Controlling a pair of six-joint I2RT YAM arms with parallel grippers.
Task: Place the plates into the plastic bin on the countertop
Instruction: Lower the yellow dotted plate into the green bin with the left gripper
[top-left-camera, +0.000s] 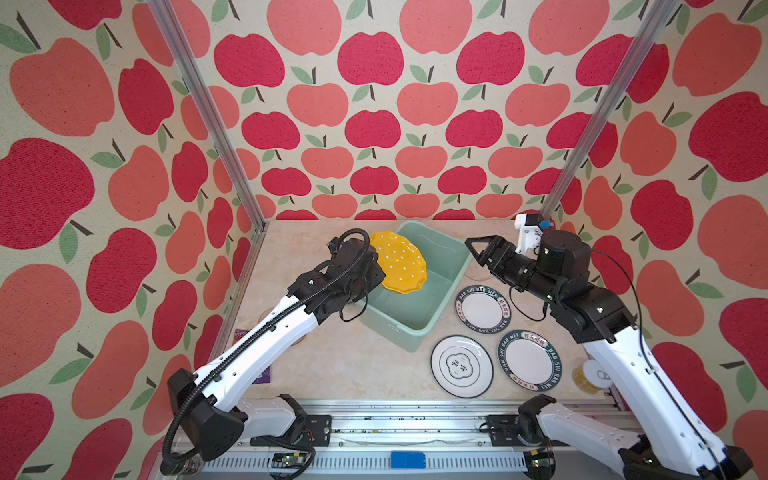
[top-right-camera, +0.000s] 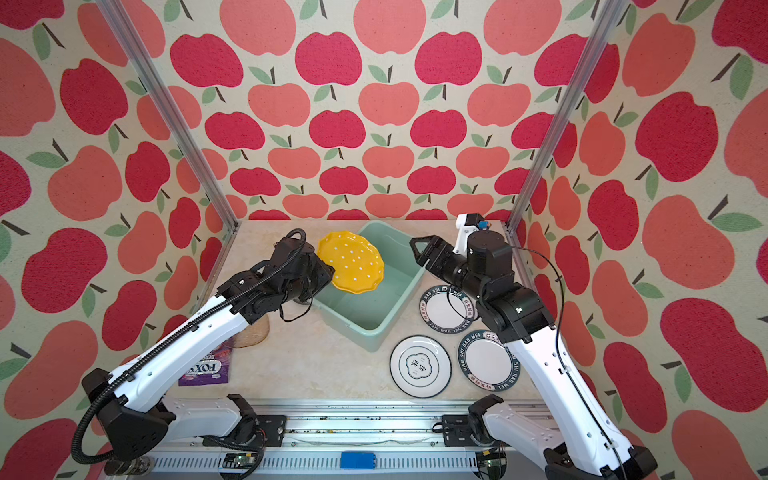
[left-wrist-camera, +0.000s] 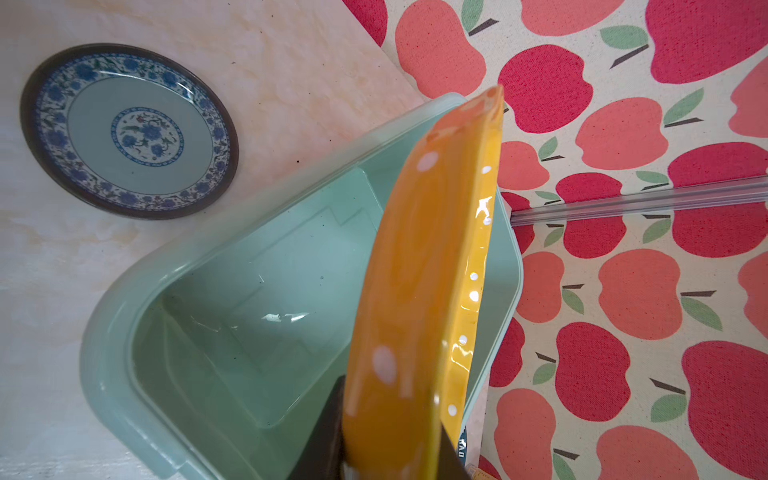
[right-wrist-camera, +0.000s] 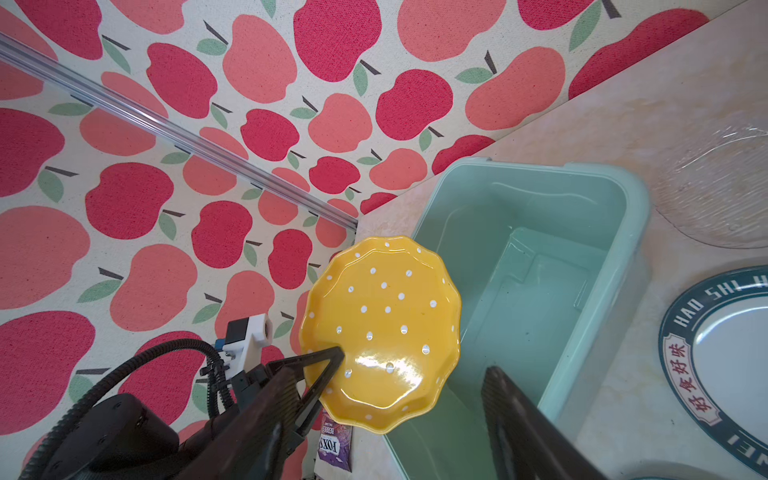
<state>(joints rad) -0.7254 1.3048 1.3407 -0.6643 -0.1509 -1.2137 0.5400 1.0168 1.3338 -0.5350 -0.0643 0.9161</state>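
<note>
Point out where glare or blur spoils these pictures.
Left wrist view: the yellow plate, seen close up, looks soft, with white glare along its rim. Right wrist view: a bright highlight on it; the clear glass plate barely shows.

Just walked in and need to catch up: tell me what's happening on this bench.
The left gripper is shut on the rim of the yellow plate, holding it tilted above the plastic bin, which has nothing in it yet. The right gripper hangs open and empty by the bin's right edge. Two lettered plates and the emblem plate lie on the countertop right of the bin.
</note>
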